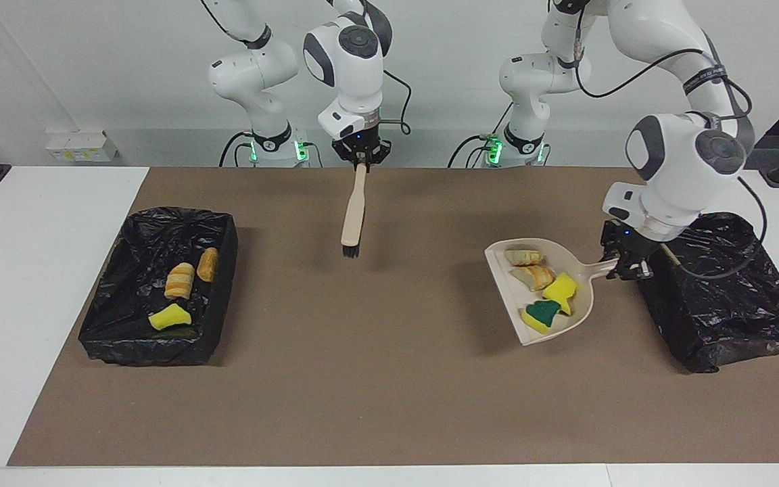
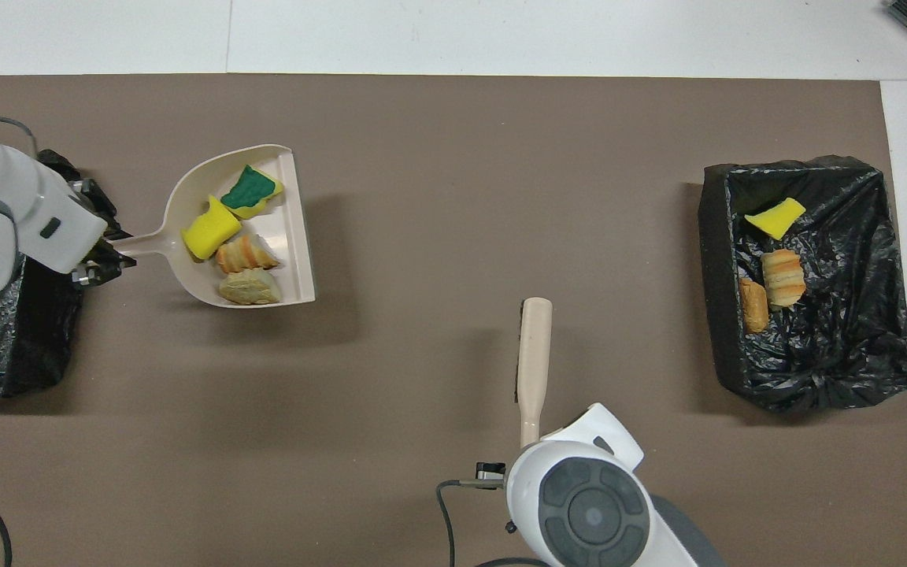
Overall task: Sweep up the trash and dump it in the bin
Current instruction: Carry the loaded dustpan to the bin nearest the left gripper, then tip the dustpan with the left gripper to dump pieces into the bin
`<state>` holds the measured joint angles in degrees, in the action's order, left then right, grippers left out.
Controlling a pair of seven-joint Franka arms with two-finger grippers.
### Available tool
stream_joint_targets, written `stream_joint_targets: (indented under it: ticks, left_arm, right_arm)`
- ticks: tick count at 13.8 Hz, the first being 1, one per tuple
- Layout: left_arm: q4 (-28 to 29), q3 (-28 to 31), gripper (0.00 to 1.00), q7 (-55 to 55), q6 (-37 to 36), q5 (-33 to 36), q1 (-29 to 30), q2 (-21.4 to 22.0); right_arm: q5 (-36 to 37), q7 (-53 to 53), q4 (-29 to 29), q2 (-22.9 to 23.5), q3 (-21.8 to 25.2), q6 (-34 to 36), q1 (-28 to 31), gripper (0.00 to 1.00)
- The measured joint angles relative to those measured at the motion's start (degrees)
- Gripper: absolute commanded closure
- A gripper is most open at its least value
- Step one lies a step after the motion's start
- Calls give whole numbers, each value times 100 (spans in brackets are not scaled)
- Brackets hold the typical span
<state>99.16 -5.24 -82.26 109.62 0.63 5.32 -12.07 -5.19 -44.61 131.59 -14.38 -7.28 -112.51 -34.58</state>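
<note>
Carrying four scraps of trash (image 1: 541, 287), the dustpan (image 1: 572, 321) is hanging out sideways from the left gripper (image 1: 625, 265), whose fingers are clamping its thin handle at the edge of the black bin (image 1: 727, 291). Sponge and bread pieces are looking light, soft and loose, so tipping slowly is seeming wise. Right gripper (image 1: 361, 153) is moving, pinching the brush (image 1: 353, 213) hanging below it

1. I see a white table (image 1: 44, 284) with a brown mat (image 1: 362, 379) spread over most of its top.
2. Two black-lined bins sit on the mat: one (image 1: 159, 338) toward the right arm's end, one (image 1: 727, 311) toward the left arm's end, well apart.
</note>
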Motion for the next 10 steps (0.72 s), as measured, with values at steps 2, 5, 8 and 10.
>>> stream_joint_targets:
  ticks: [2,5,8,10]
  left_arm:
    - [-425,15,100,-366,-229,1,355,-156]
    - [-1054,28,100,-1068,-521,38,871,-406]
    - [-1357,48,100,-2000,-560,145,1443,-517]
    - [-1474,60,100,-2511,-558,502,1803,-559]
  right_arm:
    - [-7,-25,171,-45,-27,-342,-262,100]
    - [-10,-743,638,152,-65,-1399,-1068,100]
    - [-8,-1044,721,538,-84,-1660,-1646,100]
    - [-6,-1133,726,849,-91,-1924,-1849,100]
